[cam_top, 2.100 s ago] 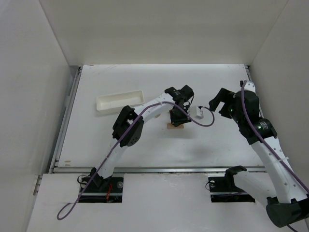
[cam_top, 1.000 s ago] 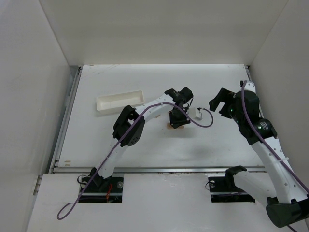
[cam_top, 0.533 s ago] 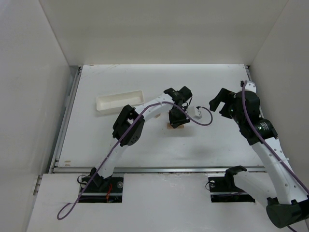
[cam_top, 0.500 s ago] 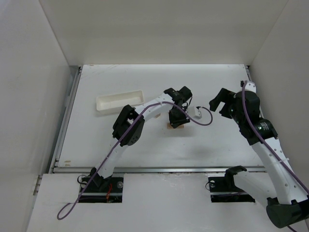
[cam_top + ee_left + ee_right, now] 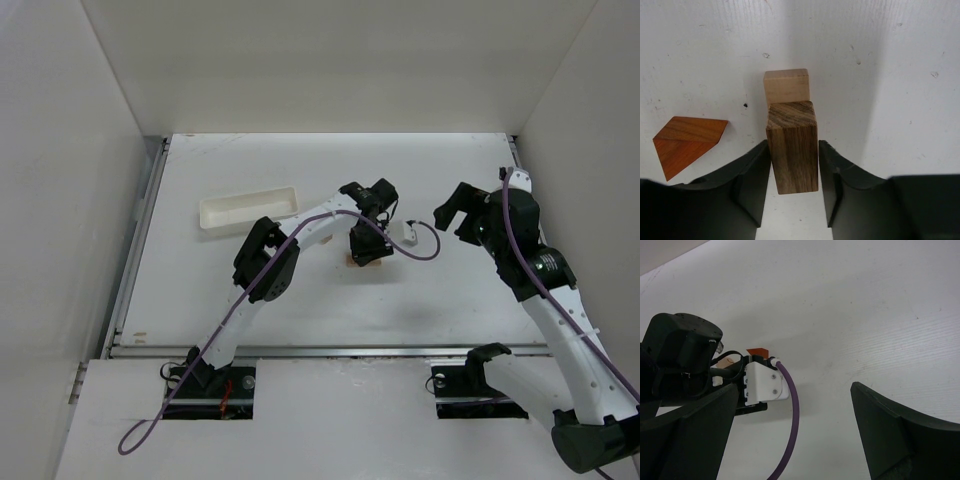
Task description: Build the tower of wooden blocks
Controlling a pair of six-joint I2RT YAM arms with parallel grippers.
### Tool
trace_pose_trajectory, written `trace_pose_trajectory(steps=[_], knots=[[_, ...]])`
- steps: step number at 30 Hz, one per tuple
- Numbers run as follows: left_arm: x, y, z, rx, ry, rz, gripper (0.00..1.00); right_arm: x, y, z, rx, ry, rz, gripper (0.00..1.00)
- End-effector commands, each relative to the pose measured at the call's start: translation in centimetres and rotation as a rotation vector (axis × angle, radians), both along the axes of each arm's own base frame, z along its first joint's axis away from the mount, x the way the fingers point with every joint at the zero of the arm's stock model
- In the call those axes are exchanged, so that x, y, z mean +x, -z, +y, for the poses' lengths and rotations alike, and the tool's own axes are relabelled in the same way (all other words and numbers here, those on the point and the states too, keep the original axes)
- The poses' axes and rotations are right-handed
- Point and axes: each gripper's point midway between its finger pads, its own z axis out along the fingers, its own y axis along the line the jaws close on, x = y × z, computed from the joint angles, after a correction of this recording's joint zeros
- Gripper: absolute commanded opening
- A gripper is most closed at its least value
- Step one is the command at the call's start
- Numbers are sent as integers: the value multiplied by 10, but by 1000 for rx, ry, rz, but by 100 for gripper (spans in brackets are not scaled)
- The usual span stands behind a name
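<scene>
In the left wrist view my left gripper is opening around a dark-grained wood block, a finger beside each long side. The block's far end overlaps a light tan block lying on the table. An orange-red wedge lies flat to the left, apart from both. From above, the left gripper points down at mid-table, with a bit of tan wood showing at its edge. My right gripper is open and empty, held above the table to the right. The wedge peeks out behind the left wrist.
A long white tray lies at the back left. The left wrist's white camera mount and its purple cable hang between the two grippers. White walls enclose the table on the left, back and right.
The left gripper has shifted very slightly left with the block over two seconds. The right arm has barely moved.
</scene>
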Motion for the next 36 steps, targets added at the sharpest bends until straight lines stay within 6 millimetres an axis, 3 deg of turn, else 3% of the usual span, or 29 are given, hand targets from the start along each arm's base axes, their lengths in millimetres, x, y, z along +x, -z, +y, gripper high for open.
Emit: trace_pose_trajectory(steps=[1, 11, 21, 26, 30, 36], knots=[[-6, -4, 7, 10, 18, 27, 41, 3, -12, -3, 6, 13, -55, 100], [-7, -4, 9, 16, 28, 30, 57, 3, -12, -1, 10, 4, -54, 100], [4, -37, 2, -47, 49, -27, 72, 2, -8, 0, 11, -4, -44, 100], [5, -67, -3, -105, 72, -65, 77, 2, -8, 0, 11, -4, -44, 100], [6, -85, -3, -146, 70, -78, 77, 3, -23, 2, 24, -12, -75, 100], [3, -109, -3, -206, 56, -82, 77, 2, -70, 0, 43, -1, -165, 100]])
